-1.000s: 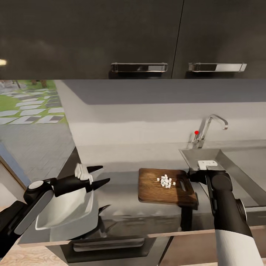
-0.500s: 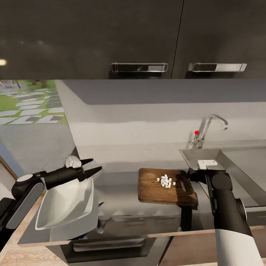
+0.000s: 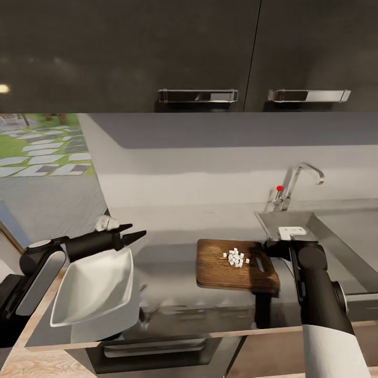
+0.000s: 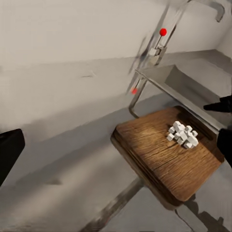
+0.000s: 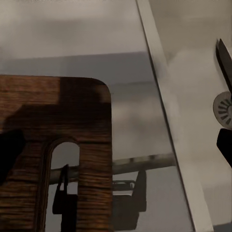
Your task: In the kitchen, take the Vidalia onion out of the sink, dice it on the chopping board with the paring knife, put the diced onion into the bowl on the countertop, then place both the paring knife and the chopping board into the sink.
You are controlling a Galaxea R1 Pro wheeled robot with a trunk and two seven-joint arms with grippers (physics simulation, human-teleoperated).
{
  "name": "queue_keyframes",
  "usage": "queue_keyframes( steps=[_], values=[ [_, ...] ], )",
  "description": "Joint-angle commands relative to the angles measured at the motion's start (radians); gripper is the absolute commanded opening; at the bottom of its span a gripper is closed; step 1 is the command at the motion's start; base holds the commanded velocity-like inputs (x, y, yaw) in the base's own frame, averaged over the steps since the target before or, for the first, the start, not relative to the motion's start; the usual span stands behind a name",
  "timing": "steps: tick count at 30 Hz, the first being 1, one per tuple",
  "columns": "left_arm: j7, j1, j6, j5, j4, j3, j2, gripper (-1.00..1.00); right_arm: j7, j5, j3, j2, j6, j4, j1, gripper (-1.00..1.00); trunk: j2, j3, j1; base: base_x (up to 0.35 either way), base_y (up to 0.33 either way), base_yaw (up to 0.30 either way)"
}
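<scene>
You have one chopping board bearing one cluster of white diced onion, one tilted white bowl. Left gripper spread, empty; right gripper's state I cannot tell.

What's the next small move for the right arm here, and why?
Probably move the open right gripper left and down to the slot-handle end of the chopping board. Its fingers sit apart above that end, the diced onion lies piled on the board, and the bowl waits off to the left, so the board likely needs gripping before tipping.

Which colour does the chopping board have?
The chopping board is dark brown with wood grain, clearest in the left wrist view.
</scene>
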Motion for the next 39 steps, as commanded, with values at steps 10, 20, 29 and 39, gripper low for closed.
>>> queue_keyframes(
  steps=[10,20,29,39],
  values=[
    [0.108,-0.008,0.047,0.008,-0.003,0.000,-0.008,1.00,0.010,0.011,-0.003,0.016,0.003,-0.001,-0.001,1.00,-0.001,-0.001,0.000,0.000,0.000,0.000],
    [0.110,-0.008,0.049,0.008,-0.003,0.000,-0.009,1.00,0.010,0.010,-0.005,0.018,0.003,0.000,-0.001,1.00,-0.001,-0.001,0.000,0.000,0.000,0.000],
    [0.110,-0.008,0.049,0.008,-0.003,-0.001,-0.011,1.00,0.010,0.009,-0.004,0.018,0.003,0.000,-0.001,1.00,-0.001,-0.001,0.000,0.000,0.000,0.000],
    [0.110,-0.008,0.049,0.008,-0.003,-0.001,-0.011,1.00,0.010,0.009,-0.004,0.018,0.003,0.000,-0.001,1.00,-0.001,-0.001,0.000,0.000,0.000,0.000]
  ],
)
